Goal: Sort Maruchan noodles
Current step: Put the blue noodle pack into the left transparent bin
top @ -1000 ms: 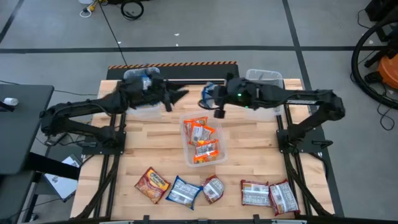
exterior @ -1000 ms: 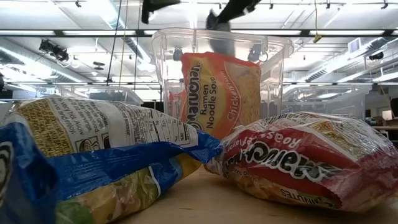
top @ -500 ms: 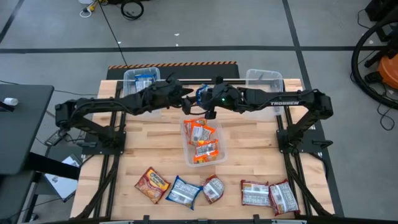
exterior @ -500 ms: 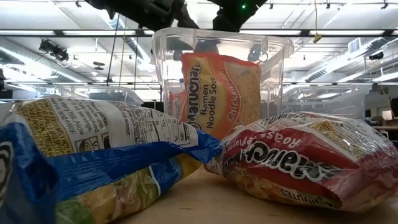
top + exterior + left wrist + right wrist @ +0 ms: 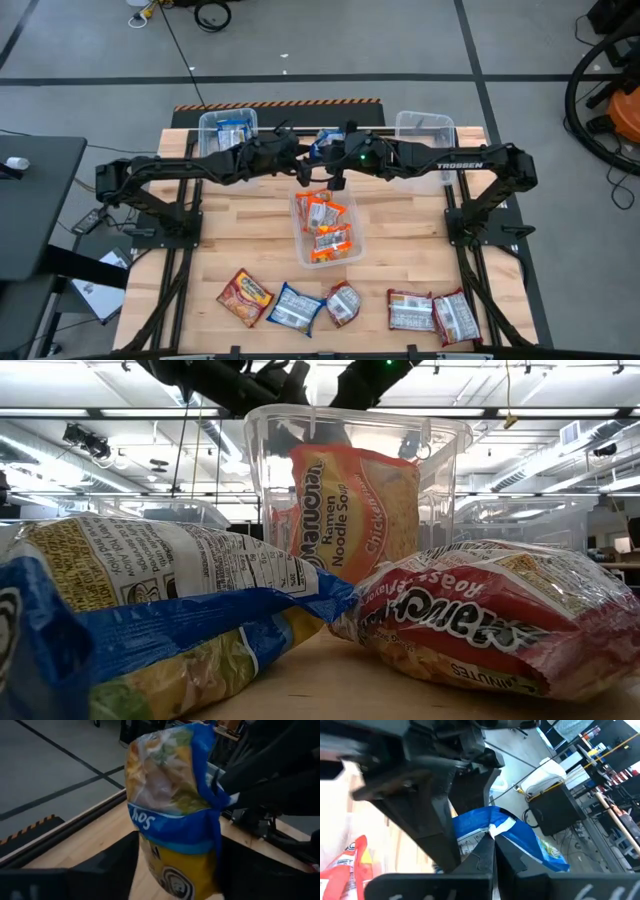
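Mid-table, above the far end of the centre bin [image 5: 350, 243]: I have both arms meeting for a handover of one blue packet [image 5: 322, 142]. The right gripper [image 5: 328, 152] is clamped on an edge of that packet; in its wrist view the two fingers are pinched together on the crinkled blue film. The left gripper [image 5: 300, 150] has its fingers spread wide on either side of the packet; its wrist view shows the packet hanging between the two dark fingers, and I cannot tell whether they touch it. The packet is in the air, clear of the table, just beyond the centre bin. That bin holds orange packets [image 5: 325, 227]; the far-left bin [image 5: 207, 124] has a blue packet in it [image 5: 231, 130], the far-right bin [image 5: 437, 124] shows no contents I can make out. Loose packets wait along the near edge: an orange-red one [image 5: 245, 296], a blue one [image 5: 294, 309], a small crumpled one [image 5: 343, 303] and two dark red ones [image 5: 434, 314]. My read: this is the transfer step for a blue packet bound for the far-left bin. Next move calls for the left fingers to close firmly on the packet body before the right lets go, then a swing left over the bin. Risk: slick film slipping if release comes early.
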`<state>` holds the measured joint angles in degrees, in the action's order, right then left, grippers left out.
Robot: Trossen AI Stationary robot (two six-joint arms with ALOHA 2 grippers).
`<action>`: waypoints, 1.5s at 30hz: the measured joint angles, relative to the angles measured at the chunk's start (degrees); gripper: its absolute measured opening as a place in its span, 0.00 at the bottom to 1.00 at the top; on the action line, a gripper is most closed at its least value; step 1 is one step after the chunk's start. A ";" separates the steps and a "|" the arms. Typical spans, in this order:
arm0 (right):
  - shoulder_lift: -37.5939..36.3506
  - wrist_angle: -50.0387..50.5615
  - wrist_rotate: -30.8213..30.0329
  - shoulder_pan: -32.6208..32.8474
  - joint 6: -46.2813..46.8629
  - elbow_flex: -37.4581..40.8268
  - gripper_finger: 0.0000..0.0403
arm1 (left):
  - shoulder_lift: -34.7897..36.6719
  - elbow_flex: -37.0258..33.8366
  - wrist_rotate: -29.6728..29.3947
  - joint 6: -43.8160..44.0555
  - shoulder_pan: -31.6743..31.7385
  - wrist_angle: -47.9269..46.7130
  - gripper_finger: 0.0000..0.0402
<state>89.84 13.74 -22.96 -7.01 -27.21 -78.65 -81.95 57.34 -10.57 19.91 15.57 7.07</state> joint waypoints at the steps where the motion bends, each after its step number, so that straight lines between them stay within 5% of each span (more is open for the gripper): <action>1: 0.00 0.00 0.47 0.00 0.01 0.00 0.02 | 0.00 0.00 0.29 -0.09 0.10 -0.04 0.56; 10: -0.23 -0.02 1.69 0.06 4.61 0.00 0.13 | 0.12 0.00 1.46 -7.72 0.38 -0.28 0.11; 19: -7.37 -0.87 1.04 1.77 6.97 0.00 0.51 | 6.13 0.02 5.11 -16.30 3.13 -7.69 0.11; 25: -15.20 0.25 -0.91 1.79 11.10 -0.01 0.66 | 16.94 7.15 5.19 -31.19 8.10 -38.91 0.12; 29: -18.26 1.71 -2.06 1.05 12.82 -0.02 0.68 | 21.39 13.59 3.31 -37.21 13.09 -63.16 0.11; 33: -19.08 3.41 -2.11 0.42 13.80 -0.02 0.67 | 24.50 13.98 -0.17 -40.33 18.42 -77.89 0.11; 38: -18.26 3.35 -2.88 0.39 13.82 -0.02 0.65 | 25.07 7.14 0.52 -41.45 21.87 -75.37 0.11; 45: -17.73 5.06 -1.80 1.43 19.37 -0.02 0.65 | 21.78 -6.52 -0.81 -49.10 23.17 -57.96 0.11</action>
<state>72.12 18.80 -24.76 -5.57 -7.84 -78.67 -60.17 50.82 -11.38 -29.20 38.75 -50.89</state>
